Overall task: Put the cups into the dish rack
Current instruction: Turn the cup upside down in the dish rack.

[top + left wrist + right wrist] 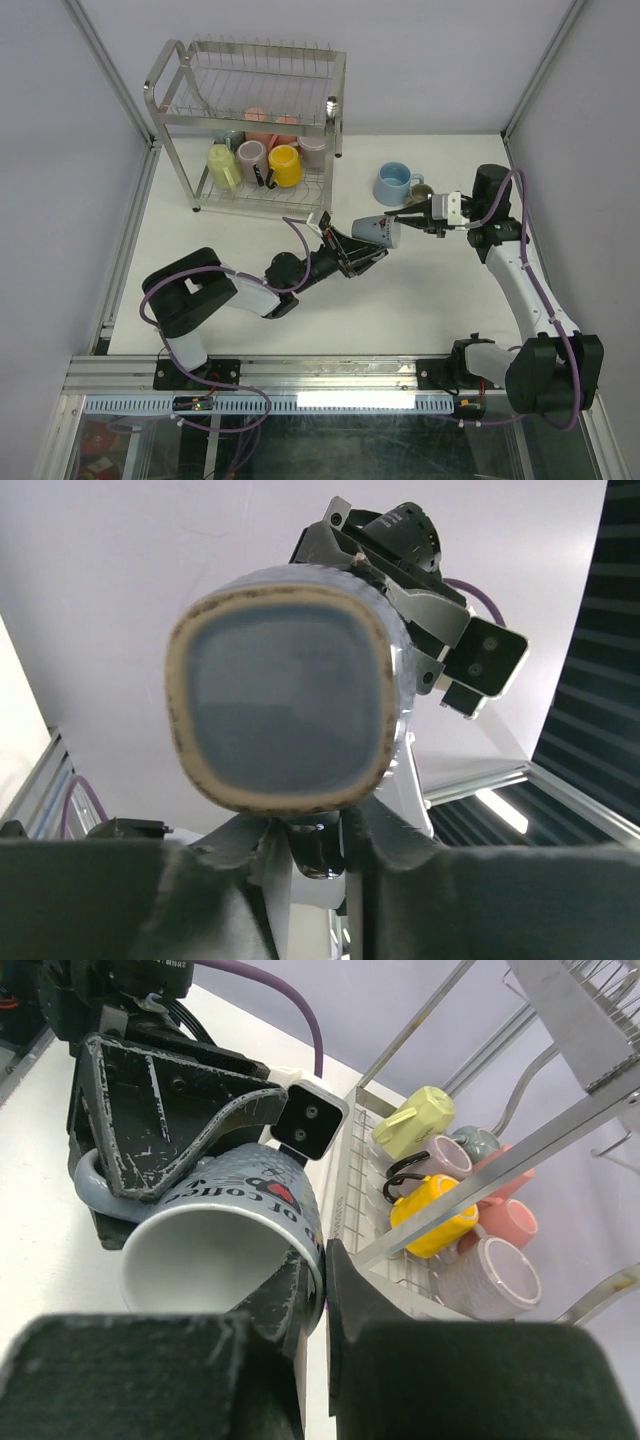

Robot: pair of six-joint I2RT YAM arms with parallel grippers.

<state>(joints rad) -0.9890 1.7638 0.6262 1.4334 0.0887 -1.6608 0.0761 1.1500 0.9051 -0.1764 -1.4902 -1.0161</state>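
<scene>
While the grey-blue mug [378,232] hung on its side in the air above the middle of the surface [300,320], the right pincer [405,223] was clenched on its rim, one finger inside the mouth and one outside. The left pincer [362,252] reached in from the near left, its fingers set close on either side of the mug's handle; whether they pressed on it could not be told. The dish rack [160,85] stood at the far left, its lower shelf holding several cups, a yellow mug [285,165] among them. A light blue mug [395,183] sat upright on the surface right of the rack.
</scene>
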